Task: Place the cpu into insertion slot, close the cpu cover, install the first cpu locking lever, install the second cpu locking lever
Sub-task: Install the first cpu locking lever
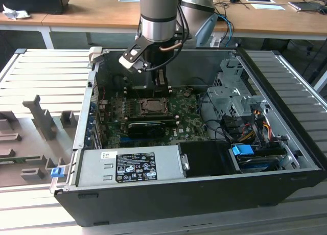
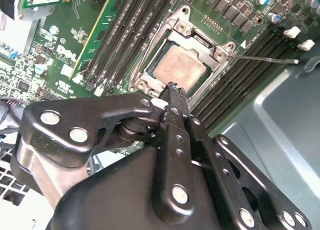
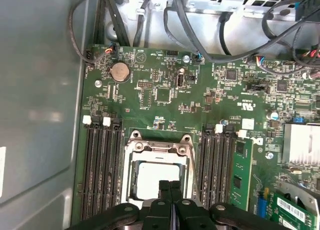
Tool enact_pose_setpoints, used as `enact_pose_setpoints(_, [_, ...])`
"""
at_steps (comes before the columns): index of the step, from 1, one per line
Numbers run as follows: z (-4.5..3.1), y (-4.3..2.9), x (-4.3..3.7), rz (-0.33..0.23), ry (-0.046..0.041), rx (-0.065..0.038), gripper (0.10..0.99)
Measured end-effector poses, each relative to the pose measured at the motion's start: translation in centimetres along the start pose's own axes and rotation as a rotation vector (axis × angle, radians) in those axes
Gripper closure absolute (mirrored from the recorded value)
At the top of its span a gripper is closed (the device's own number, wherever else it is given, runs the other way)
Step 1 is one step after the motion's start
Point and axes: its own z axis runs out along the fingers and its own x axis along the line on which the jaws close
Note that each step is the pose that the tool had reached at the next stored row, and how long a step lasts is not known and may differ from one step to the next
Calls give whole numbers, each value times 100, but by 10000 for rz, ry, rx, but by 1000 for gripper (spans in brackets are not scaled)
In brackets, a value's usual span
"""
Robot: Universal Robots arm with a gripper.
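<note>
The cpu (image 2: pixel 180 65) (image 3: pixel 155 177) lies flat in the insertion slot (image 1: pixel 152 106) on the green motherboard, its dull silvery top showing through the window of the cpu cover (image 2: pixel 220 52) (image 3: pixel 156 149). The cover lies down over the chip. A thin metal locking lever (image 2: pixel 265 57) sticks out sideways from the socket over the memory slots. My gripper (image 2: pixel 172 87) (image 3: pixel 170 186) (image 1: pixel 153 84) is shut, its black fingers pressed together with nothing between them. The tips sit just above the socket frame's edge nearest to the arm.
Long black memory slots (image 3: pixel 102 170) flank the socket on both sides. A long black card (image 1: pixel 145 126) lies in front of the socket. The power supply (image 1: pixel 127 166), the drive cage (image 1: pixel 230 97), cables (image 3: pixel 200 20) and the case walls (image 3: pixel 40 90) close in the board.
</note>
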Motion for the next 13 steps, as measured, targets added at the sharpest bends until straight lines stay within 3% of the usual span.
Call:
enact_pose_setpoints(8, [-187,8,-2,30,-2,0,980])
enact_pose_setpoints(13, [-373,16,-3,39,-3,0,980])
